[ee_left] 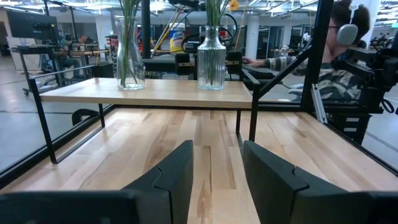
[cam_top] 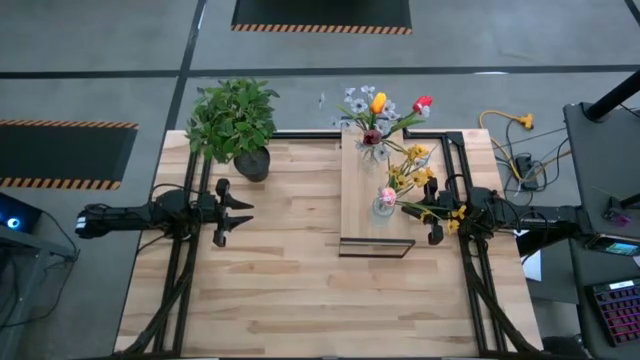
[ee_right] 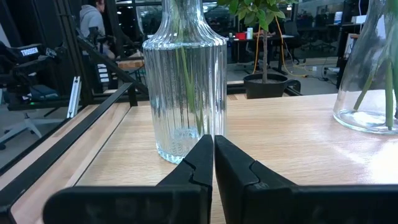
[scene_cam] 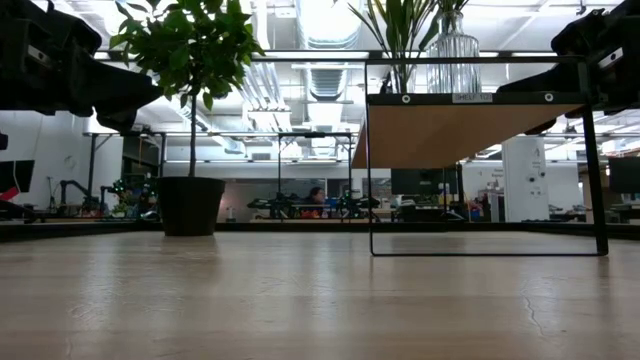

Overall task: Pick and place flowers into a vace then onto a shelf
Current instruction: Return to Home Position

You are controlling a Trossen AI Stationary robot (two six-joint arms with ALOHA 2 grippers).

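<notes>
The pale-wood shelf (cam_top: 362, 215) stands on its black frame at the table's middle right. Two glass vases rest on it. A smooth flask vase (cam_top: 372, 148) at the far end holds red and yellow tulips (cam_top: 385, 108) and pale sprigs. A ribbed vase (ee_right: 186, 81) nearer the front holds pink and yellow flowers (cam_top: 410, 180). My left gripper (ee_left: 217, 149) hovers open and level over the table's left part, pointing at the shelf. My right gripper (ee_right: 213, 140) is shut and level at the shelf's right side, facing the ribbed vase and apart from it in the high view (cam_top: 437, 228).
A bushy green potted plant (cam_top: 235, 120) stands at the table's far left. Black frame rails (cam_top: 180, 260) run along the table's two sides. Bare tabletop (cam_top: 300, 290) lies in front of the shelf. A seated person (ee_left: 345, 37) shows beyond the table's right side.
</notes>
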